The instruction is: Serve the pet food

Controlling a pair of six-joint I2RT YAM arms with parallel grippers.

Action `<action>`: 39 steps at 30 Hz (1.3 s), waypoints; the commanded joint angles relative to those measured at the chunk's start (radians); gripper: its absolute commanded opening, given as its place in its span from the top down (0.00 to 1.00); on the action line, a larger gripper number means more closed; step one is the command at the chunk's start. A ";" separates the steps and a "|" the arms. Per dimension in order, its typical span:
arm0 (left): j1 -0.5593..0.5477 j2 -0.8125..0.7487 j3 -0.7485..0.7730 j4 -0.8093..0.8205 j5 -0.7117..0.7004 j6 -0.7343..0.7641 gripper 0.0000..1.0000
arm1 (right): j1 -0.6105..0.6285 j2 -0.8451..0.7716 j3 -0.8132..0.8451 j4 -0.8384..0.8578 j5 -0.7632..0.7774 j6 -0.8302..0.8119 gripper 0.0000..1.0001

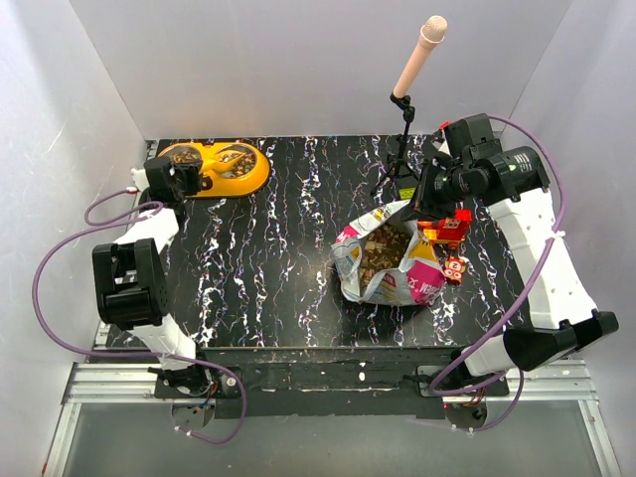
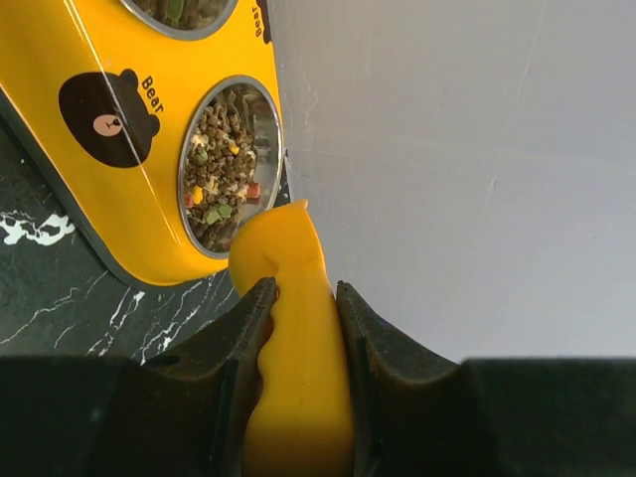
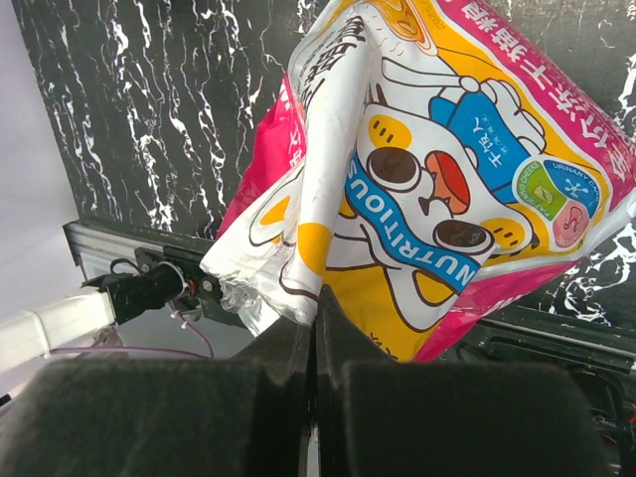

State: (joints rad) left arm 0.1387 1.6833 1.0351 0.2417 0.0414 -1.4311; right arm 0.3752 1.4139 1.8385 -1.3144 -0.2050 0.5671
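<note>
The left gripper [image 2: 298,298] pinches a yellow handle [image 2: 298,397] just beside the yellow feeder [image 2: 109,219], at the far left of the table [image 1: 278,248]. The feeder's 2 steel bowls [image 2: 270,129] hold kibble [image 2: 221,164] with some coloured bits. The right gripper [image 3: 315,308] is pressed together on the rim of the open bag [image 3: 447,179], which stands mid-table with more kibble inside.

Pet food [image 1: 383,250]: brown kibble, lying loose inside the open printed bag [image 1: 409,285] mid-table.
Served share [image 2: 221,164]: mixed brown kibble, sitting in a steel bowl of the yellow feeder [image 2: 119,199].
</note>
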 commanded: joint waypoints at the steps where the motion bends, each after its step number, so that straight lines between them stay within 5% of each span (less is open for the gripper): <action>1: 0.007 0.024 0.114 -0.123 -0.028 0.060 1.00 | 0.002 -0.043 0.151 0.142 -0.079 0.027 0.99; 20: -0.033 0.237 0.554 -0.596 -0.155 0.258 1.00 | -0.001 -0.015 0.191 0.136 -0.040 0.008 0.99; 27: -0.077 0.368 0.813 -0.806 -0.213 0.314 1.00 | -0.002 -0.013 0.192 0.122 -0.031 -0.001 0.99; 34: -0.185 0.530 1.199 -1.099 -0.423 0.483 1.00 | -0.009 -0.010 0.194 0.122 -0.036 -0.006 0.99; 39: -0.226 0.582 1.338 -1.133 -0.468 0.580 1.00 | -0.013 -0.010 0.192 0.119 -0.036 -0.013 0.99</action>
State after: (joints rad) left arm -0.0570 2.2711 2.2631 -0.7998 -0.3279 -0.9676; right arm 0.3740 1.4616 1.9095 -1.3605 -0.1604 0.5377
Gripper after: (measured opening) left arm 0.269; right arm 0.022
